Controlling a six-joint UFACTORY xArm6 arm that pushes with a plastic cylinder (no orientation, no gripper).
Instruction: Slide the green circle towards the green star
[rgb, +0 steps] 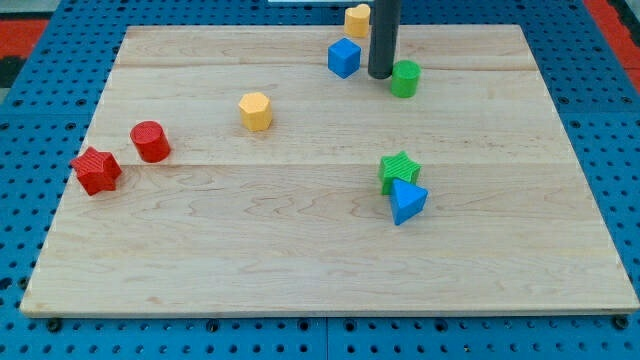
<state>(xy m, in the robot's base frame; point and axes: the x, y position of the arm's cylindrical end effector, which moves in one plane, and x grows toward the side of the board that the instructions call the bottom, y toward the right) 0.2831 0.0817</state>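
Note:
The green circle (405, 78) stands near the view's top, right of centre. My tip (380, 75) is at the end of the dark rod and rests just left of the green circle, touching or nearly touching its left side. The green star (399, 168) lies lower, toward the view's middle right, almost straight below the circle. A blue triangle (407, 201) sits against the star's lower edge.
A blue cube (344, 57) is just left of the rod. A yellow block (357, 18) sits at the top edge behind the rod. A yellow hexagon (255, 110), a red circle (151, 141) and a red star (96, 170) lie to the left on the wooden board (300, 260).

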